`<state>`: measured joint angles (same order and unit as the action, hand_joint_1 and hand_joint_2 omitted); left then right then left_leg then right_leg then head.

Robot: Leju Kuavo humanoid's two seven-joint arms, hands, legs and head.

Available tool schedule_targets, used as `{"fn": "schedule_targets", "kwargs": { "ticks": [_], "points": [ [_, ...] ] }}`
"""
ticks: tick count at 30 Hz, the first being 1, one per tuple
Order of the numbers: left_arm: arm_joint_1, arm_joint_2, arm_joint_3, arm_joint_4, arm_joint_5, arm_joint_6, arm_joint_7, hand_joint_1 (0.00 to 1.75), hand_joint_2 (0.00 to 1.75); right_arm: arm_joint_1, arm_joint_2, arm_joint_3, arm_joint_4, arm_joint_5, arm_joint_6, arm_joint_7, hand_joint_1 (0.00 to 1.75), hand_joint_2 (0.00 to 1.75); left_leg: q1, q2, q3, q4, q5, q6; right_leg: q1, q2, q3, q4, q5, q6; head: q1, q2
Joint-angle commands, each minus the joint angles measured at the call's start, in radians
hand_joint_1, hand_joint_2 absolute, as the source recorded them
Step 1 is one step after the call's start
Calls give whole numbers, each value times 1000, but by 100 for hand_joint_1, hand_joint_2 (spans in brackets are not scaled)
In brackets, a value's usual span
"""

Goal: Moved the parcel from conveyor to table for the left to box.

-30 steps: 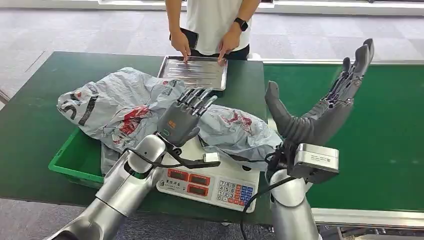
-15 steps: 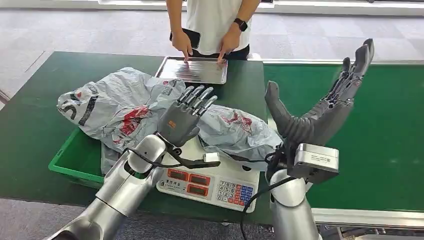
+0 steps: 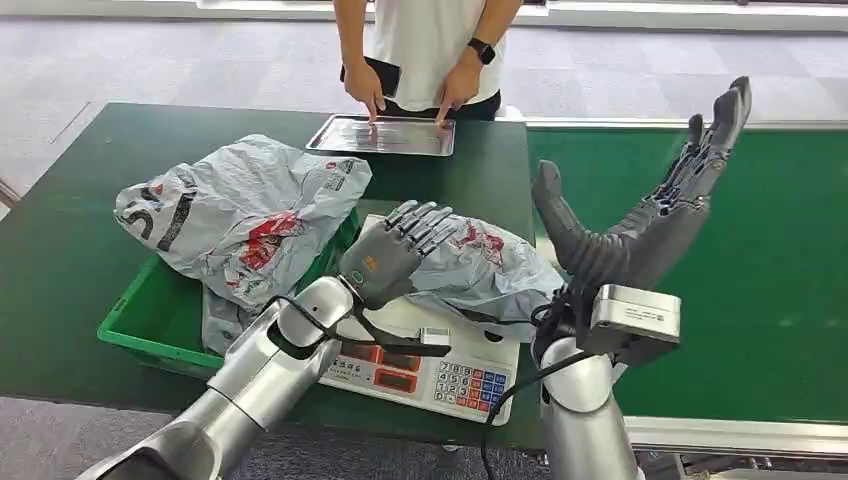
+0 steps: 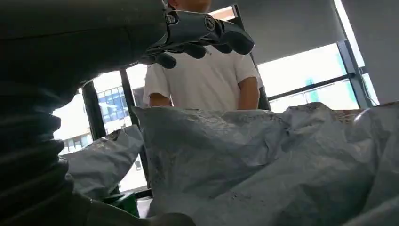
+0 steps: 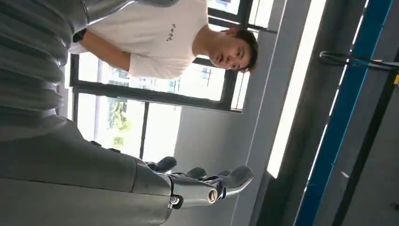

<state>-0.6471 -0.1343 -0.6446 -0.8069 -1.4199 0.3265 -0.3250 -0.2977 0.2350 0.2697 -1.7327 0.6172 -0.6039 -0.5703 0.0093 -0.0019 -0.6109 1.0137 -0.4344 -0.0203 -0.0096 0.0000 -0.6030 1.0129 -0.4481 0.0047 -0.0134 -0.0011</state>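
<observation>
A crumpled grey parcel (image 3: 485, 268) with red print lies on the white scale (image 3: 440, 368), near the table's right edge. My left hand (image 3: 393, 256) hovers at the parcel's left end with its fingers spread and holds nothing. The left wrist view shows the fingers (image 4: 202, 33) above the grey plastic of the parcel (image 4: 263, 160). A larger grey parcel (image 3: 235, 215) lies across the green box (image 3: 128, 322) on the left. My right hand (image 3: 640, 215) is raised over the conveyor's near edge, palm up and fingers apart, empty; the right wrist view shows this hand (image 5: 197, 188) too.
A person (image 3: 430, 40) stands at the table's far side with both hands on a metal tray (image 3: 385, 135). The green conveyor belt (image 3: 760, 260) runs to the right of the table. The dark green table (image 3: 60, 230) shows bare cloth on its left.
My left hand has moved right and nearer, from between the two parcels to the end of the parcel on the scale. The tray has slid a little away. My right hand has stayed still.
</observation>
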Motion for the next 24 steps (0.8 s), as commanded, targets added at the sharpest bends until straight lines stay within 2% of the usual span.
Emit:
{"fn": "schedule_targets", "kwargs": {
  "ticks": [1, 16, 24],
  "points": [
    [-82, -1, -116, 155, 32, 17, 7, 0, 175, -36, -20, -23, 60, -11, -24, -7, 0, 175, 0, -1, 1, 0, 0, 1, 0, -1, 1, -1, 0, 0, 0, 0],
    [-98, -7, -139, 170, 59, 29, 5, 0, 175, -25, -25, -24, 55, -12, -48, -8, 0, 175, 0, 0, 4, -3, 1, 1, 1, -1, 5, -5, 1, 0, 0, 0],
    [-129, -11, -184, 238, 11, 4, 54, 0, 175, -33, -22, -20, 54, -19, -45, -8, 0, 175, 1, 0, 1, 0, 0, 1, 1, -1, 2, -1, 0, 0, 0, 0]
  ]
}}
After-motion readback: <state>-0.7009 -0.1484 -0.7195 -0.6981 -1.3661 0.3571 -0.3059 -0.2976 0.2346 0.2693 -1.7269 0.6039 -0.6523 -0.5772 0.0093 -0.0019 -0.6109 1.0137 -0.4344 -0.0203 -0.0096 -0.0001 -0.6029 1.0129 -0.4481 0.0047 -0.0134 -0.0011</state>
